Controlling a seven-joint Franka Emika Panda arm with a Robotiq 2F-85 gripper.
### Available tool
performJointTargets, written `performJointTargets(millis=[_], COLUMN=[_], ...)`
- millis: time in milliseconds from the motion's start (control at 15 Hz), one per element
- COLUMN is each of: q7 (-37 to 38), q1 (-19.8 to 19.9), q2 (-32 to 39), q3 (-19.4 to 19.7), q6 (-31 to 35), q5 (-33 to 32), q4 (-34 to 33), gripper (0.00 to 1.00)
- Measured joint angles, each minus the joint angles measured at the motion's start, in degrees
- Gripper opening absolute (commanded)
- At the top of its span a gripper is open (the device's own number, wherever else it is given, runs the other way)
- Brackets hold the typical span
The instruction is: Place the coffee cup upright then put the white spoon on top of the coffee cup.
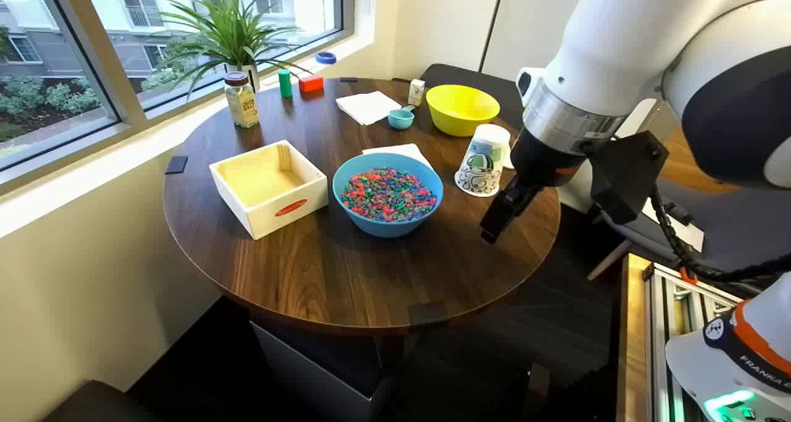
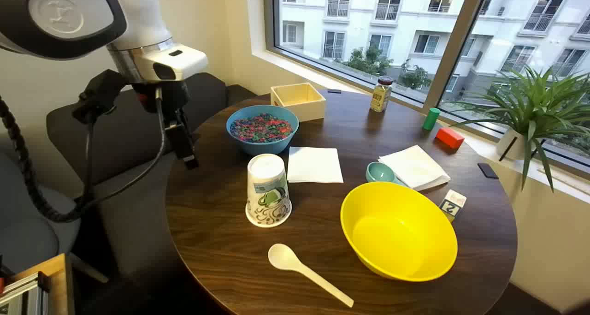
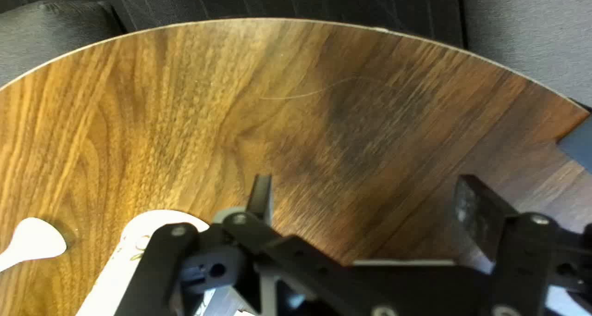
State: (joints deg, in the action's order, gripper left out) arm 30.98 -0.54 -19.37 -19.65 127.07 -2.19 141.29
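The white coffee cup with green print stands upside down on the table, wide rim down, in both exterior views [image 1: 481, 165] [image 2: 268, 195]. Part of it shows at the lower left of the wrist view [image 3: 108, 281]. The white spoon [image 2: 309, 271] lies flat on the table beside the cup, near the table edge. Its head also shows at the left of the wrist view [image 3: 39, 239]. My gripper [image 3: 363, 182] is open with nothing between its fingers. In both exterior views it hangs above the table near the edge [image 1: 489, 232] [image 2: 191, 162], beside the cup and apart from it.
A blue bowl of coloured beads [image 1: 388, 227] stands near the cup, with a wooden box [image 1: 290, 212] beyond it. A yellow bowl [image 2: 398, 241] stands near the spoon. Napkins [image 2: 315, 165], a small teal cup [image 2: 380, 172], blocks [image 2: 449, 138] and a jar [image 2: 381, 94] are farther off.
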Motion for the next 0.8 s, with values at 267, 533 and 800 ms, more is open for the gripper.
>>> performJointTargets(millis=[267,533,800], q7=[0.0,0.2,3.2], q1=[0.0,-0.4,-0.5], q2=[0.0,0.0,-1.7], q3=[0.0,0.5,2.8], q6=[0.0,0.0,-0.3], q5=[0.0,0.0,0.8], q4=[0.0,-0.1,-2.6], gripper=[1.0,1.0,1.0])
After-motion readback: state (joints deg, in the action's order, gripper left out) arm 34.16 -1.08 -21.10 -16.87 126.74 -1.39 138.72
